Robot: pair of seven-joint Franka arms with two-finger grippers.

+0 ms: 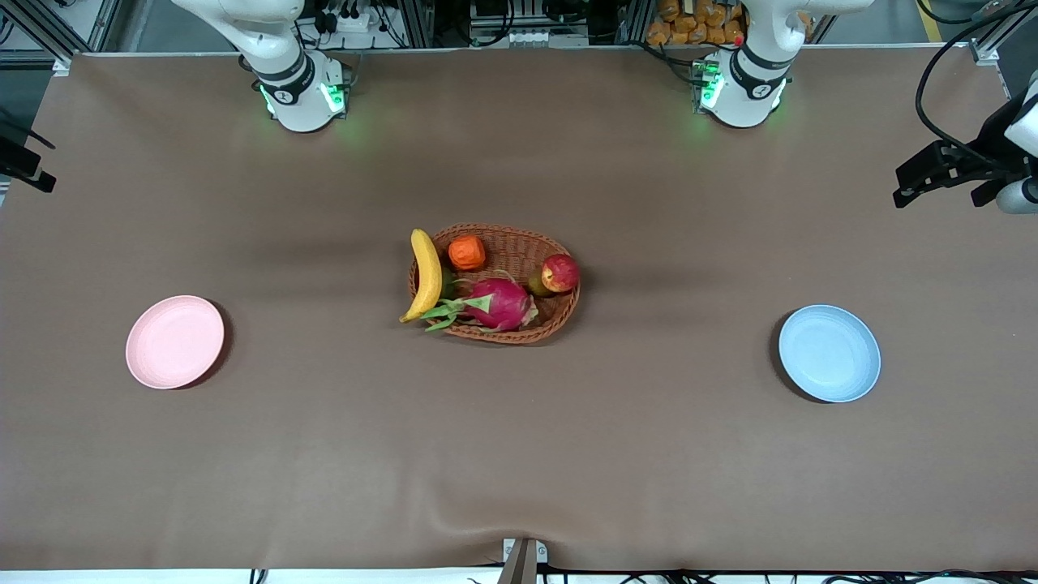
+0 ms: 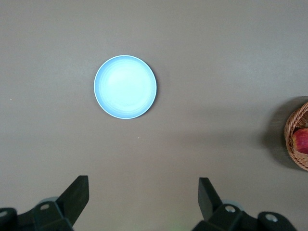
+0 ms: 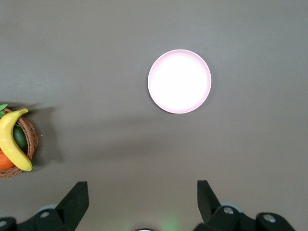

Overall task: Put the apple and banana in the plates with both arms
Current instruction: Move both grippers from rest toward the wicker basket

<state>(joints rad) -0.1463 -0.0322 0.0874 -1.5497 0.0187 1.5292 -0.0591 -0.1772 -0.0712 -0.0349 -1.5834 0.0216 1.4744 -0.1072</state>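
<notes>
Front view, apple (image 1: 560, 272) and banana (image 1: 426, 276) in basket (image 1: 519, 328), plates empty

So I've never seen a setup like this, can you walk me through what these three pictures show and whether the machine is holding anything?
These are two white robot arms bolted along one edge of a brown table. The big picture looks down from a camera facing them. The other two come from cameras on each arm's wrist, looking straight down.

Mid-table sits a wicker basket holding a banana, an apple, an orange fruit and a dragon fruit. A pink plate lies toward the right arm's end, a blue plate toward the left arm's.

The left pincer hangs open over bare table near the blue plate, the right pincer likewise near the pink plate. Nothing is held.
</notes>
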